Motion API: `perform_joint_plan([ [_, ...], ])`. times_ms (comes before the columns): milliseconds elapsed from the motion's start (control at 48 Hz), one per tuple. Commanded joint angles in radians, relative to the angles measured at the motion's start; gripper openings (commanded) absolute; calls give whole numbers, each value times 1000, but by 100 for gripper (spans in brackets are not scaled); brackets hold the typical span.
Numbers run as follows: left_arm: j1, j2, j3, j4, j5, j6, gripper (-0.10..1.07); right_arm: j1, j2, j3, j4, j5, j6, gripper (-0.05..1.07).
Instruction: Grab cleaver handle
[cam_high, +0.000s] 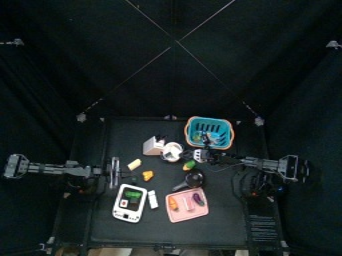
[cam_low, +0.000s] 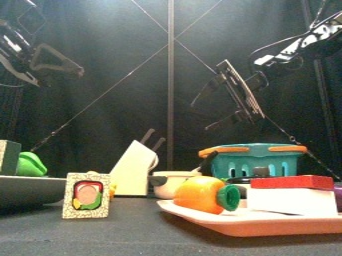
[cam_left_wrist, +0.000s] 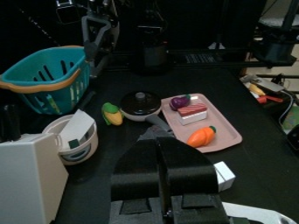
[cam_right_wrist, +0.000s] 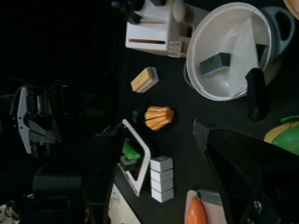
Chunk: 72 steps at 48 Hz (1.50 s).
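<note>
**Bench**: small black table (cam_high: 227, 225) inside black curtains.

**Task item, cleaver handle**: a black handle sticks out over the rim of the white saucepan. A white, slanted knife block (cam_low: 131, 168) stands left of the middle of the bench, towards the far edge. Neither gripper touches the block.

**Left gripper** (cam_left_wrist: 163, 171): jaws pressed together with nothing between them. It hangs above the left edge, well apart from the block.

**Right gripper** (cam_high: 221, 160): it reaches in from the right edge to just in front of the basket. Its jaws are wide open.

**Other items**
- Teal plastic basket with slotted walls (cam_high: 210, 128), at the far edge, right of the middle.
- White round saucepan with a grey loop handle (cam_right_wrist: 233, 48), just beside the knife block on its right. A dark green rectangular piece lies inside it.
- Pink rectangular tray (cam_left_wrist: 222, 140), at the front edge, right of the middle. It holds an orange toy carrot with a green top (cam_low: 203, 195), a red and white block (cam_low: 291, 189) and a purple piece (cam_left_wrist: 179, 102).
- Small black lidded pot (cam_left_wrist: 142, 104), just behind the pink tray, with a yellow toy corn cob (cam_left_wrist: 112, 113) beside it.
- White tray (cam_high: 130, 203), at the front-left corner, carrying a green toy (cam_high: 126, 197).
- White segmented block (cam_right_wrist: 158, 179), between the two trays.
- Yellow wedge (cam_right_wrist: 143, 80) and orange ridged piece (cam_right_wrist: 158, 116), on the bare bench between the knife block and the white tray.
</note>
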Motion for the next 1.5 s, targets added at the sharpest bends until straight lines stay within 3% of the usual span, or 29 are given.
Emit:
perform_joint_plan([
  [0, 3, 3, -12, 0, -5, 2, 1, -15, -26, -14, -43, 3, -3, 95],
  [354, 6, 3, -9, 0, -5, 2, 1, -80, 2, 37, -178, 2, -3, 95],
  [583, 18, 3, -6, 0, -5, 2, 1, -80, 74, 41, -196, -71, -2, 94],
  [1104, 21, 3, -3, 0, -5, 2, 1, -101, 164, 20, -256, -94, -2, 94],
  [1479, 23, 3, -2, 0, -6, 2, 1, -114, 178, 8, -272, -95, -2, 78],
])
